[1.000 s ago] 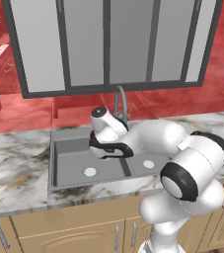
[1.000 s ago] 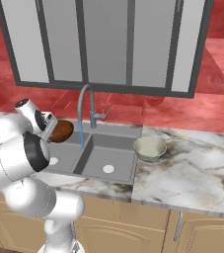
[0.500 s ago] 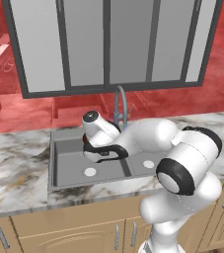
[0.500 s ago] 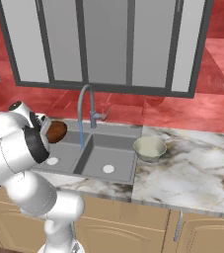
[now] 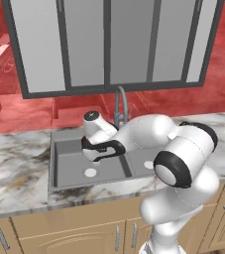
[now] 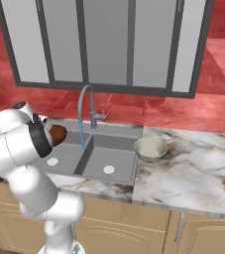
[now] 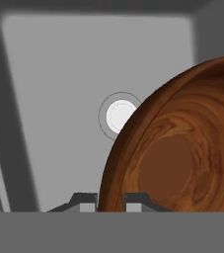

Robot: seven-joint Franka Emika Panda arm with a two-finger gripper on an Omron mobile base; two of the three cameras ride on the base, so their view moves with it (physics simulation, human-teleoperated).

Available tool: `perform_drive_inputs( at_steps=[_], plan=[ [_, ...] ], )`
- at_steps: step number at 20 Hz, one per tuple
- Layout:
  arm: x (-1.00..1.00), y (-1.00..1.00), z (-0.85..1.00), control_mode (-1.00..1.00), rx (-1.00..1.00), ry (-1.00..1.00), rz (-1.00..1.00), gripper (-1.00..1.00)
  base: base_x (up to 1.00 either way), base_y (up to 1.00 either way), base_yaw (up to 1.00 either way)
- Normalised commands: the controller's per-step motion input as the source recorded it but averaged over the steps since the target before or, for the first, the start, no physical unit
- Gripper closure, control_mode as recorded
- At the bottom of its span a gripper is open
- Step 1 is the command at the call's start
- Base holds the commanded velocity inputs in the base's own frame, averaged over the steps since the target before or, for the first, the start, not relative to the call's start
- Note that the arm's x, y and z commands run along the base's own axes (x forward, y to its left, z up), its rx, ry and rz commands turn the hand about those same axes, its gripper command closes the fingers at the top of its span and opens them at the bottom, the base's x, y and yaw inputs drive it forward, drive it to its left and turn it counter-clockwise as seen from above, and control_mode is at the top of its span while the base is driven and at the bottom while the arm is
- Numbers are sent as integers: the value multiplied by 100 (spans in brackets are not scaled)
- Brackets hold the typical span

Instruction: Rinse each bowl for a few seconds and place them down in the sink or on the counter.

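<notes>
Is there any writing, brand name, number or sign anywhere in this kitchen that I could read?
None: no readable text in any view.
The brown bowl, the pale bowl, the sink, the faucet and the counter bear no label.

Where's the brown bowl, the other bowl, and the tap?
Brown bowl [image 7: 182, 148], hand view: on its swirly inside wall.
Pale bowl [image 6: 150, 149], right base view: on its cream inside, sitting on the counter.
Tap [image 6: 84, 94], right base view: on the top of its curved neck.
</notes>
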Motion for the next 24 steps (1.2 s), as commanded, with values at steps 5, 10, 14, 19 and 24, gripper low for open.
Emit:
perform_drive_inputs(
  at_steps=[5,10,14,19,24],
  plan=[
    [0,9,-15,-100,6,5,0,100,0,0,0],
    [0,11,-20,-100,0,-1,0,100,0,0,0],
    [0,14,-26,-100,0,-1,0,100,0,0,0],
    [4,7,-23,-100,0,0,0,100,0,0,0],
    [10,0,-16,-100,2,0,0,100,0,0,0]
  ],
)
